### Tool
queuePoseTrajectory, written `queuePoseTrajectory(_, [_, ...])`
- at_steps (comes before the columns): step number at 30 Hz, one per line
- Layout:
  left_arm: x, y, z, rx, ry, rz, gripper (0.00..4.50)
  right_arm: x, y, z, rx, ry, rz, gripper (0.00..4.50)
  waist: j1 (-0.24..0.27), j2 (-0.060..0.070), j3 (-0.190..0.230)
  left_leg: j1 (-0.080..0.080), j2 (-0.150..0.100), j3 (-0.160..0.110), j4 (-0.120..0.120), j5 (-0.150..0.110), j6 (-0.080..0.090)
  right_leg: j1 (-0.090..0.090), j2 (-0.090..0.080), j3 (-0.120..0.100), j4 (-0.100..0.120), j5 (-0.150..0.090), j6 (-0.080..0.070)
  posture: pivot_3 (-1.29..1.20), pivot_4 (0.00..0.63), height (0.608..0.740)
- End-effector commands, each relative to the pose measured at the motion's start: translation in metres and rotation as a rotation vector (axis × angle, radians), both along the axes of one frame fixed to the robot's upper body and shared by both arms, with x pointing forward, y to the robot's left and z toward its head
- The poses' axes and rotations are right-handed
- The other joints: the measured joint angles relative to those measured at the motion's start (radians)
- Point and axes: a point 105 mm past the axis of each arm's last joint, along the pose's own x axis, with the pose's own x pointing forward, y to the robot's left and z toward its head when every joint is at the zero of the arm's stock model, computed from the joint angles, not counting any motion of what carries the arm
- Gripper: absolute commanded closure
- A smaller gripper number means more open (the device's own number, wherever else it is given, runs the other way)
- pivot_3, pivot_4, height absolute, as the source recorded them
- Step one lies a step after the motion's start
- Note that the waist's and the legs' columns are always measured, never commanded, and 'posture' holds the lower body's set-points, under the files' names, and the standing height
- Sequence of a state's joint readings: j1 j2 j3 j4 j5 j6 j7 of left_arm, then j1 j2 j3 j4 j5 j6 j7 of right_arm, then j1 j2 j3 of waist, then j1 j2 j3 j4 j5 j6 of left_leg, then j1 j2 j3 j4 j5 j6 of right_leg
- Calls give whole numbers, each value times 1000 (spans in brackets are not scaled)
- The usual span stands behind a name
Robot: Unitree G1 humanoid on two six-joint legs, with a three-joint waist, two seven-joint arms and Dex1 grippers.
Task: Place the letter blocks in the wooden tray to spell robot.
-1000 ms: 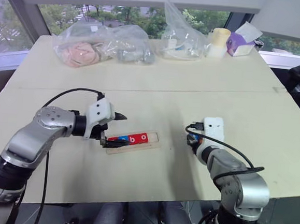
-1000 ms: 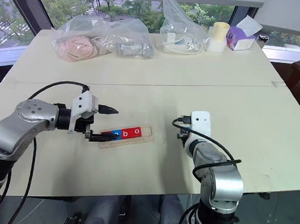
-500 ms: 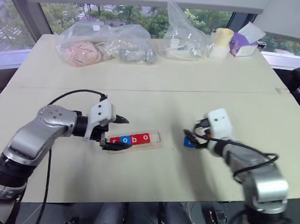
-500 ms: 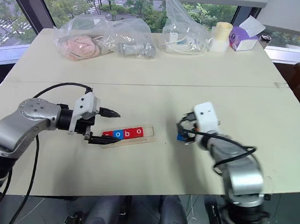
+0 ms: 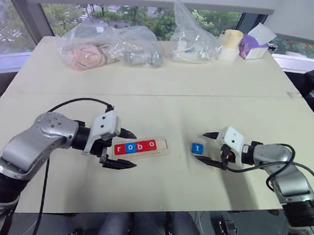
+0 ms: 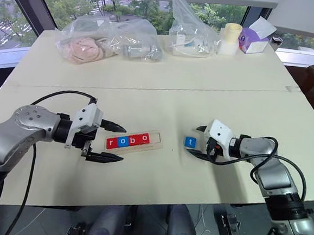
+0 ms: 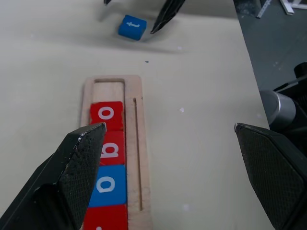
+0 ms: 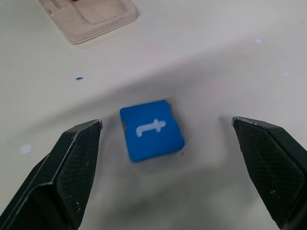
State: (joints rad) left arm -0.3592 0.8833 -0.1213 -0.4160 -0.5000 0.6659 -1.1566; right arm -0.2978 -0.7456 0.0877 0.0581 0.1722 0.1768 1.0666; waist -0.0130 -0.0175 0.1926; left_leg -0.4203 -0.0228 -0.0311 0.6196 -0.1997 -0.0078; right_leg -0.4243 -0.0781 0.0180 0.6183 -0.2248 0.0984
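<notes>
- Wooden tray (image 5: 163, 147): lies on the table (image 5: 164, 96) in front of the robot. Four letter blocks sit in it, reading r, o, b, o (image 5: 136, 147). The slot at the tray's right end is bare.
- Blue t block (image 5: 197, 148): flat on the table, to the right of the tray and apart from it, letter face up.
- Right gripper (image 5: 209, 148): fingers spread wide, level with the t block and pointing at it, one finger on either side of its line. Nothing is pinched.
- Left gripper (image 5: 123, 148): fingers spread, straddling the tray's left end near the r, holding nothing.
- Step in hand, as judged: taking up the last letter.
- Next move calls for advancing the right gripper around the t block, closing on its edges, then carrying it to the bare right slot, letter upright beside the second o.
</notes>
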Motion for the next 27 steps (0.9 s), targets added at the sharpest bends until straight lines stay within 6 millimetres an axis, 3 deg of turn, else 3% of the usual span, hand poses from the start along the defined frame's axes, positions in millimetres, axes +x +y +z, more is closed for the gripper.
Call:
queuePoseTrajectory(1, [1,2,10,-7,-55,22,0,0,1,-1,6,5,56,879,2,0,0,0,0,0,0,0,0,0,0,0,0,0,0,0,150,740])
queuePoseTrajectory(6, [0,6,10,-6,-55,46,0,1,1,-1,9,22,78,3348,0,0,0,0,0,0,1,0,0,0,-1,0,1,0,0,0,150,740])
queuePoseTrajectory(10, [2,8,10,-4,-60,60,0,2,4,3,12,17,86,3353,1,0,0,0,0,0,2,0,0,0,0,0,1,0,0,0,150,740])
queuePoseTrajectory(15, [5,17,9,19,-61,84,0,3,50,34,66,-15,233,3353,-8,1,0,0,0,0,1,0,0,0,0,0,2,0,0,0,150,740])
queuePoseTrajectory(21, [7,16,6,39,-67,81,0,7,81,32,47,5,344,3353,3,0,0,0,0,-1,2,0,0,0,0,-1,2,0,0,0,150,740])
queuePoseTrajectory(27, [5,13,6,30,-61,89,0,15,96,22,-15,18,418,3353,-1,0,0,-1,-1,-1,3,0,0,0,-1,0,2,0,0,0,150,740])
